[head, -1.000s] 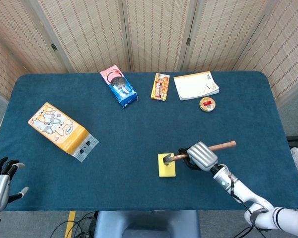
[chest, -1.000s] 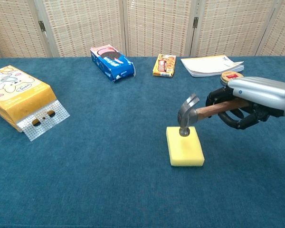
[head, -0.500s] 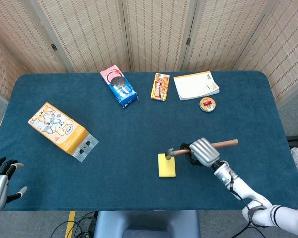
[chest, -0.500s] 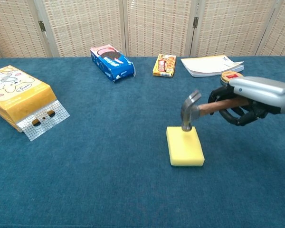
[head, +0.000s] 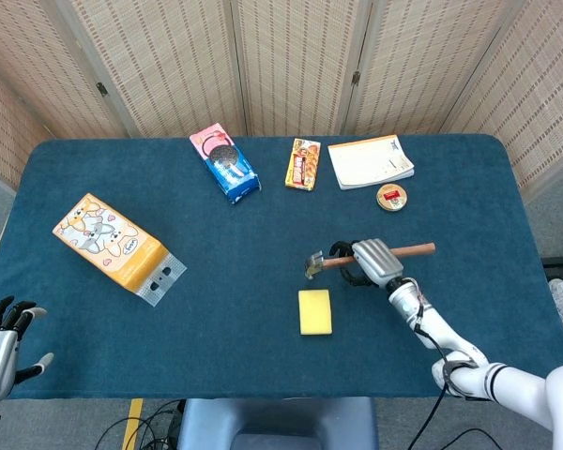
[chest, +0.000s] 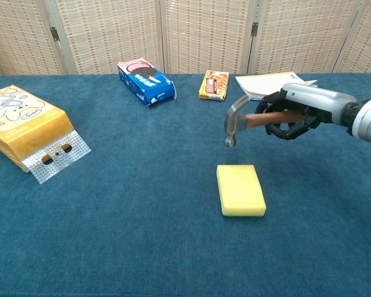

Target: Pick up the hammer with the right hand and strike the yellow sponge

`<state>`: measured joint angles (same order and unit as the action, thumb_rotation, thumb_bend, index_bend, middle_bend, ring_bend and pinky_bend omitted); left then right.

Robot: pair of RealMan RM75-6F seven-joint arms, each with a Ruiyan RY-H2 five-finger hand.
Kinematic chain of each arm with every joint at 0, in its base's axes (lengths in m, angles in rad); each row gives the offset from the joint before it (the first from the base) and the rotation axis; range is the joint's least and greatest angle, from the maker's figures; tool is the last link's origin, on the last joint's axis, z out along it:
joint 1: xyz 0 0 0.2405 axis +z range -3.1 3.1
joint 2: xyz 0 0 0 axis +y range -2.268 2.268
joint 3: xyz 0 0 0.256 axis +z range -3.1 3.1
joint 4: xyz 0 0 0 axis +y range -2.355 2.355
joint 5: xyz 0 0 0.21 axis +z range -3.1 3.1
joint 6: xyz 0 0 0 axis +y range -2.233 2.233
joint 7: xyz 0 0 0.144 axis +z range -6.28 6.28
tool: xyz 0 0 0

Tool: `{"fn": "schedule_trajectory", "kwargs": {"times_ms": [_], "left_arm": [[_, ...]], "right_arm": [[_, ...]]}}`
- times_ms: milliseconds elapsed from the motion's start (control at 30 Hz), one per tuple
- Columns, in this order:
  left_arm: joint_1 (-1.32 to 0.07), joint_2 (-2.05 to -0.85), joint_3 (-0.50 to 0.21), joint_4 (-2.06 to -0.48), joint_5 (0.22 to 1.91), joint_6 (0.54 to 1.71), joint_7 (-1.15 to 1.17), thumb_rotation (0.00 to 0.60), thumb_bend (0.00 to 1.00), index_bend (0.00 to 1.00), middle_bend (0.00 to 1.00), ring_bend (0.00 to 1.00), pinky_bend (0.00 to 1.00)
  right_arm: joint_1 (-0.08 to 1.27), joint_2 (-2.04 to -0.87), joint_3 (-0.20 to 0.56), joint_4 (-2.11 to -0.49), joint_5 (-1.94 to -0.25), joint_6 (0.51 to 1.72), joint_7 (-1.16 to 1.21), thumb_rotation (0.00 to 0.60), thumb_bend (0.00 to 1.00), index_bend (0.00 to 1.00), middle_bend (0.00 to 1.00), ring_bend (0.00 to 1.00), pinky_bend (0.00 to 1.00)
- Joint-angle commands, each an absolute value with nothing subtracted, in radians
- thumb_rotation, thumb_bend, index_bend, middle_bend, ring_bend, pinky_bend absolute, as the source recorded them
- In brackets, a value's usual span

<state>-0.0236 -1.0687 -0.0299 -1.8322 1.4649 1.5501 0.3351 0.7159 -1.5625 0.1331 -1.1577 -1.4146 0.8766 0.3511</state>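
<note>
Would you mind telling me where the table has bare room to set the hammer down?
Bare cloth lies between the orange bag and yellow sponge, and right of the right hand holding the hammer. The far edge is crowded: cookie pack, snack box, notepad, tin.

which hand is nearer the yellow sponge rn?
Right. The right hand holds the hammer just above and beyond the yellow sponge; the left hand sits off the table's near-left corner.

My blue worktop (head: 263,225) carried a yellow sponge (head: 315,311), cookie box (head: 225,163), snack bag (head: 118,247), notepad (head: 371,161), candy box (head: 303,164) and tin (head: 391,197).
</note>
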Motion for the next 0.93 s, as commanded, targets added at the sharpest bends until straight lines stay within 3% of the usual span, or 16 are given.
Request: {"fn": "schedule_trajectory", "kwargs": {"times_ms": [33,133,267,567,733,933], "left_arm": [[-0.023,-1.066,-0.030,-1.834,1.463,1.550,0.338,0.600,0.18,0.34,0.29,0.15,0.20],[-0.023,-1.064,-0.033,-1.834,1.460,1.550,0.338,0.600,0.18,0.34,0.29,0.15,0.20],[-0.028,-1.070,-0.036,-1.829,1.458,1.545,0.332,0.600,0.18,0.34,0.29,0.15,0.20],[-0.044,-1.097,-0.048,-1.802,1.447,1.526,0.313,0.600,0.18,0.34,0.29,0.15,0.20],[-0.052,-1.119,-0.058,-1.788,1.450,1.530,0.308,0.600,0.18,0.34,0.28,0.15,0.20],[-0.055,-1.158,-0.063,-1.774,1.469,1.548,0.304,0.600,0.18,0.34,0.29,0.15,0.20]], "right_arm": [[0.733,-1.570,0.148,-1.141,-1.398,0.852,0.387,0.600,0.08,0.03,0.15,0.11,0.23],[0.725,-1.553,0.150,-1.143,-1.404,0.873,0.399,0.600,0.01,0.00,0.06,0.05,0.18],[0.692,-1.493,0.141,-1.182,-1.421,0.930,0.392,0.600,0.01,0.00,0.06,0.04,0.18],[0.518,-1.273,0.071,-1.367,-1.456,1.143,0.228,0.600,0.24,0.01,0.23,0.09,0.18],[0.417,-1.168,0.029,-1.479,-1.466,1.250,0.140,0.600,0.25,0.07,0.27,0.12,0.18],[0.311,-1.130,-0.004,-1.547,-1.506,1.394,0.106,0.600,0.25,0.10,0.29,0.15,0.20]]}}
